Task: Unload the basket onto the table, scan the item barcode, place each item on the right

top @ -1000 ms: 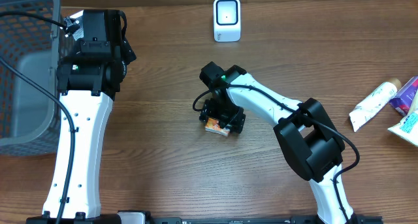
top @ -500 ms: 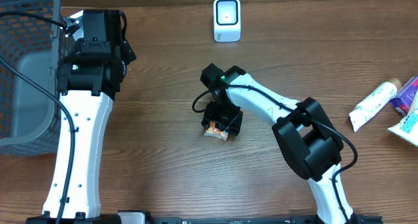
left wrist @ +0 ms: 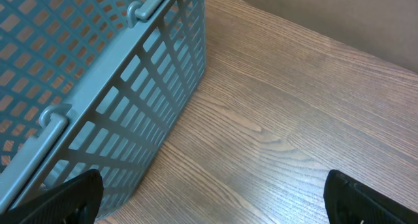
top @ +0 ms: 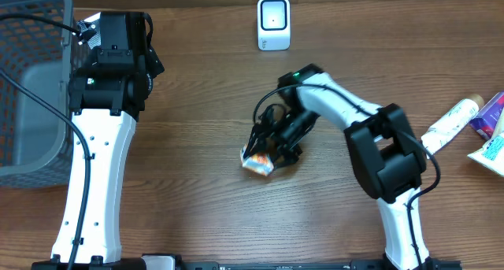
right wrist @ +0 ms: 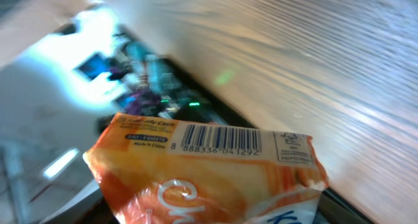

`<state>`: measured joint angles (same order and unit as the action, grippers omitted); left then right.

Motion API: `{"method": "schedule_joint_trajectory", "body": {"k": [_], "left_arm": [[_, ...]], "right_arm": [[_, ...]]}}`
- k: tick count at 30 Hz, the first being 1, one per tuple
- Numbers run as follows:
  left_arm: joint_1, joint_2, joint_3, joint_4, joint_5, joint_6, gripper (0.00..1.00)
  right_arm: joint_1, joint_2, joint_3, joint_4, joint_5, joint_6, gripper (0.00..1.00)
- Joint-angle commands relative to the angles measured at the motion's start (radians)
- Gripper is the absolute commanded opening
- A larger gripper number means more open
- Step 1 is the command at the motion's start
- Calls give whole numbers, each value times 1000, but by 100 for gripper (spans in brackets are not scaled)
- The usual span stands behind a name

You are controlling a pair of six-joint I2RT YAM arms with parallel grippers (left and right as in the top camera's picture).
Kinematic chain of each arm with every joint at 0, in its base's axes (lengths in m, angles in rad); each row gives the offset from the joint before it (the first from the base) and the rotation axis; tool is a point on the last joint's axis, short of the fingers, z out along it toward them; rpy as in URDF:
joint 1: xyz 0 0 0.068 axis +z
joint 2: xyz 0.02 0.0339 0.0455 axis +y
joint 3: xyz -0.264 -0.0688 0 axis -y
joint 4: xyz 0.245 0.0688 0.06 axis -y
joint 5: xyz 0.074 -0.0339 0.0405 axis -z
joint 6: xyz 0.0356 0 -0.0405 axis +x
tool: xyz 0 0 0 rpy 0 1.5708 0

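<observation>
The item is an orange and white tissue packet, and my right gripper is shut on it near the table's middle, tilted and off the wood. In the right wrist view the packet fills the lower frame with its barcode facing the camera. The white scanner stands at the back centre, well apart from the packet. My left gripper is open over bare wood beside the basket, with nothing between its fingertips.
A grey mesh basket takes up the far left, and its wall is close to the left gripper. A white tube, a purple pack and another packet lie at the right edge.
The right jaws have closed on the packet. The right wrist has swung to the right and rolled, tilting the packet up off the table. The left arm has not moved.
</observation>
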<state>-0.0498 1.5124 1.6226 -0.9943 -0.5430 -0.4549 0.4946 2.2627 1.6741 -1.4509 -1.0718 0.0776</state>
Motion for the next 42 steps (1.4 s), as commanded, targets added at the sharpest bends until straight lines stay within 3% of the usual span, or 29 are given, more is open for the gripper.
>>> {"method": "schedule_joint_trajectory", "body": {"k": [1, 7, 9, 15, 30, 42], "left_arm": [[4, 4, 0, 4, -13, -17, 100], [4, 4, 0, 4, -13, -17, 100], [4, 4, 0, 4, -13, -17, 100], [4, 4, 0, 4, -13, -17, 100], [4, 4, 0, 4, -13, -17, 100], [4, 4, 0, 4, -13, -17, 100]], "right_arm": [[-63, 4, 29, -5, -235, -357, 67], [-113, 4, 29, -5, -364, -786, 68], [-115, 4, 29, 3, -406, -907, 73], [-115, 4, 88, 20, -498, -1165, 72], [-116, 4, 485, 222, -484, -1182, 67], [-116, -24, 666, 239, -271, -1186, 67]]}}
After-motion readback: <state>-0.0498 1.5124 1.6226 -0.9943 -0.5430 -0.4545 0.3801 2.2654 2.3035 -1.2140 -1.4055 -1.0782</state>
